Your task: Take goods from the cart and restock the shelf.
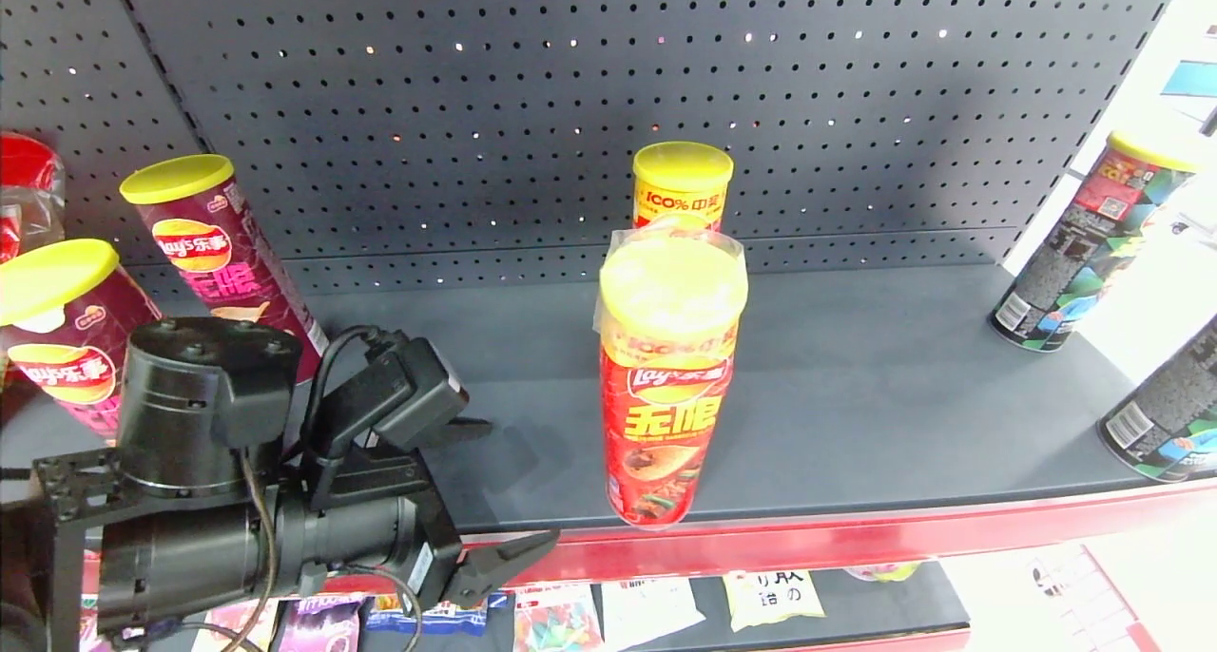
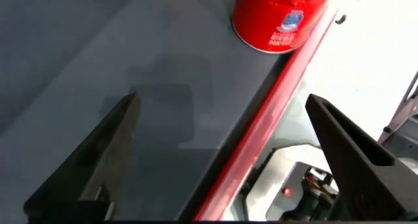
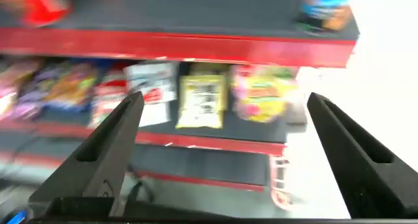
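Observation:
A red chips can (image 1: pixel 670 386) with a yellow lid stands upright near the red front edge of the dark grey shelf (image 1: pixel 856 395); its base (image 2: pixel 277 18) is also seen from the left wrist. My left gripper (image 1: pixel 494 495) hangs open and empty to the can's left at the shelf's front edge, one finger over the shelf and the other past the edge. From the left wrist, the left gripper (image 2: pixel 222 100) straddles the red edge (image 2: pixel 261 126). Farther back, my right gripper (image 3: pixel 225 100) is open with nothing in it, facing the shelving.
A second yellow-lidded can (image 1: pixel 683 186) stands behind the red one. Two maroon cans (image 1: pixel 214 243) stand at the shelf's left, two black cans (image 1: pixel 1084 243) at its right. Snack bags (image 3: pixel 202 100) lie on the lower shelf.

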Robot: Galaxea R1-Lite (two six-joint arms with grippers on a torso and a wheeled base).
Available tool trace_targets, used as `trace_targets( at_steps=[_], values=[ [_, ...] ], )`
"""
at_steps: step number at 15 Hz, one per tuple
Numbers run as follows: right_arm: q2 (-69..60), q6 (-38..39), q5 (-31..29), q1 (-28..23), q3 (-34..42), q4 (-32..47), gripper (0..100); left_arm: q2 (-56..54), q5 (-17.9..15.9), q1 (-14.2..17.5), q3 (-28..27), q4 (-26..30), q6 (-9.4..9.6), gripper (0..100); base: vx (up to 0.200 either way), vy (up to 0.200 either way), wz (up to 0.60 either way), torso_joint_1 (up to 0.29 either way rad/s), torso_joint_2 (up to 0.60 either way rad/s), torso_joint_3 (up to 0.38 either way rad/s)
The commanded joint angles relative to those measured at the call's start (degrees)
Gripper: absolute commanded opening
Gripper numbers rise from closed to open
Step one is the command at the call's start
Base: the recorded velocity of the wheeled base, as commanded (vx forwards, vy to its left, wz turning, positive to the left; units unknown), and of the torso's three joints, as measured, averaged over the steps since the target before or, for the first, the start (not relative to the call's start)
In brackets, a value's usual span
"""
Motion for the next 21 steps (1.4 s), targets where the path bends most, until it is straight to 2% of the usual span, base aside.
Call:
trace_targets(
  at_steps=[1, 5, 8, 10, 21],
  values=[
    [-2.17, 0.23, -1.1, -0.49, 1.9, -0.26, 100, 1.54, 0.05, -0.03, -1.16, -0.03, -0.03, 100, 0.0, 0.0, 0.0, 0.0, 0.0, 0.0],
    [-2.17, 0.59, -4.44, -0.49, 6.38, -0.43, 100, 4.09, 0.23, -0.03, -3.53, -0.03, -0.03, 100, 0.0, 0.0, 0.0, 0.0, 0.0, 0.0],
    [-2.17, 0.5, -5.05, -0.49, 14.29, -7.55, 100, 6.38, 0.93, 0.32, -5.55, -0.03, -0.03, 100, 0.0, 0.0, 0.0, 0.0, 0.0, 0.0],
    [-2.17, 0.32, -4.96, -0.49, 16.58, -9.05, 100, 8.05, 2.08, 0.32, -6.96, -0.03, -0.03, 100, 0.0, 0.0, 0.0, 0.0, 0.0, 0.0],
    [-2.17, 0.5, -2.59, -0.41, 20.36, -13.97, 100, 10.95, 2.34, 0.06, -10.12, -0.03, 0.06, 100, 0.0, 0.0, 0.0, 0.0, 0.0, 0.0]
  ],
)
